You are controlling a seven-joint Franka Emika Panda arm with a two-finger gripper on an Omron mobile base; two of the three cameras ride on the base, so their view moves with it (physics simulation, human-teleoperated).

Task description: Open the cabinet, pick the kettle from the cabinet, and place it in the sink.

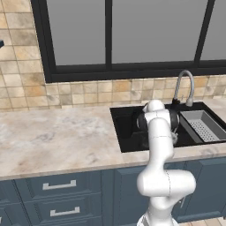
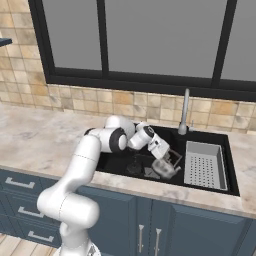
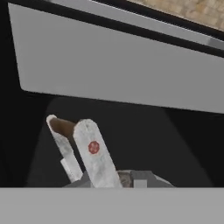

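Gripper [image 2: 172,159] sat closed on the kettle [image 2: 164,168] handle, mid-frame in the right base view, low inside the black sink [image 2: 120,162]. Hand view showed that brown-topped handle [image 3: 61,127] lower left beneath the grey tray [image 3: 113,65] wall; left base view hid the kettle behind the arm, faucet [image 1: 185,86] upper right.

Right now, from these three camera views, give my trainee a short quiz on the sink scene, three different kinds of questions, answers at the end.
1. True or false: the kettle sits on the marble counter.
2. Multiple choice: the grey perforated tray lies in the sink on which side in the right base view? A left, B right, C outside the basin.
3. Fill in: the gripper is shut on the kettle's ____.

Key: 1 false, it is down in the sink basin. 2 B. 3 handle.
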